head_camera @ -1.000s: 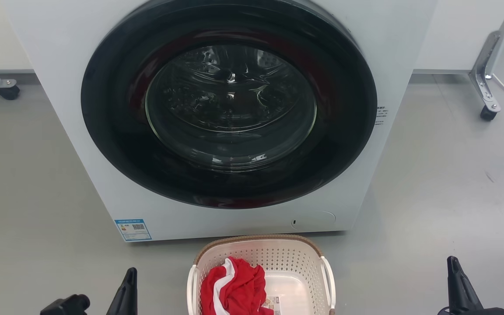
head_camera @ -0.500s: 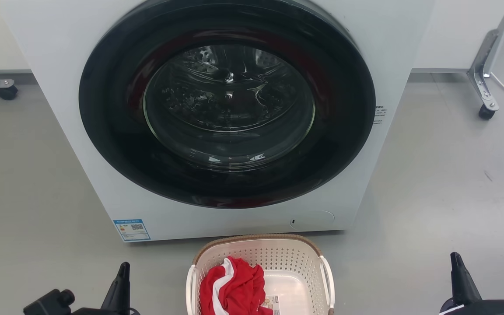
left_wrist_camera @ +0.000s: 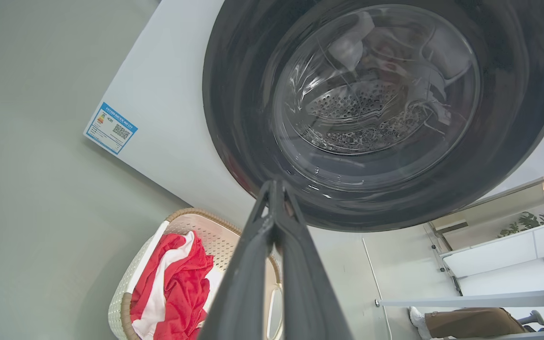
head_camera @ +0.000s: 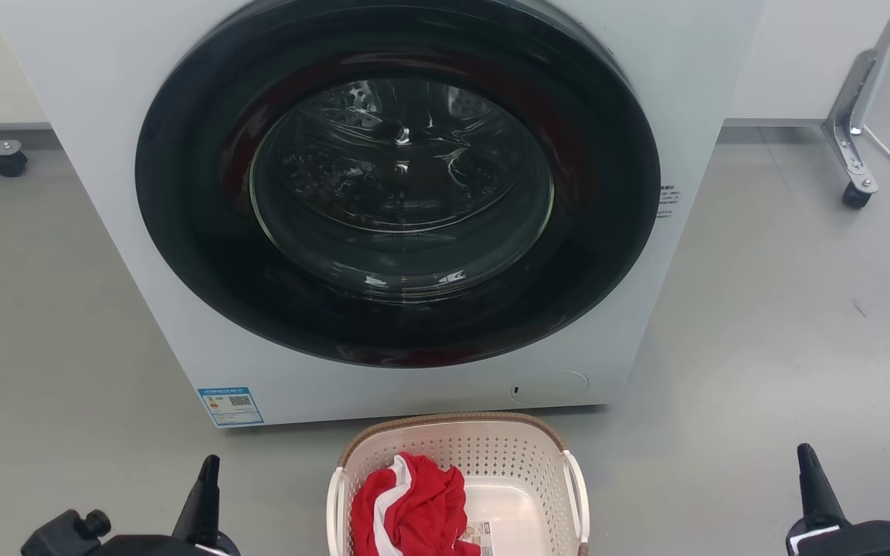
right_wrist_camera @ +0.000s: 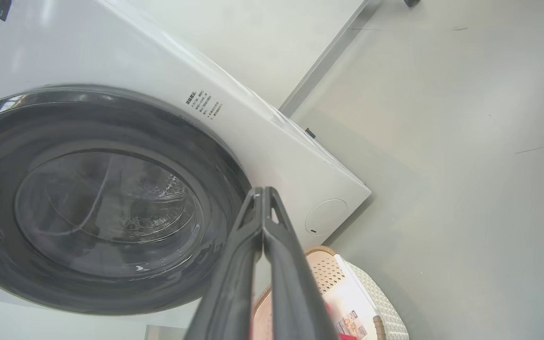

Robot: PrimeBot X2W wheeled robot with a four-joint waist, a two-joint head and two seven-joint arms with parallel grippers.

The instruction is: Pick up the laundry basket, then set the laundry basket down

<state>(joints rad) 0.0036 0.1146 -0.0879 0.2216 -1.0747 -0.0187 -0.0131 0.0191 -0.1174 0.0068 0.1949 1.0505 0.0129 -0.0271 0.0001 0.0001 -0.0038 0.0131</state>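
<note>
The laundry basket (head_camera: 518,455), cream-white and perforated with a brown woven-look rim and white side handles, stands on the grey floor in front of the washing machine, at the bottom middle of the head view. A red and white garment (head_camera: 410,506) lies in its left half. My left gripper (head_camera: 208,472) is low at the left, well apart from the basket, and its fingers (left_wrist_camera: 276,208) are pressed together on nothing. Far off at the right, my right gripper (head_camera: 808,463) is shut and empty too, fingertips (right_wrist_camera: 262,198) touching. The basket (left_wrist_camera: 194,224) also appears in the left wrist view, and the basket (right_wrist_camera: 371,297) in the right wrist view.
A white front-loading washing machine (head_camera: 406,208) with a large dark round door, shut, stands right behind the basket. Metal legs on castors stand at the far right (head_camera: 854,193) and far left (head_camera: 5,158). Open grey floor lies on both sides of the basket.
Both grippers have moved outward, away from the basket: the left one to the left, the right one slightly right. The basket has not moved; the camera shifted a little.
</note>
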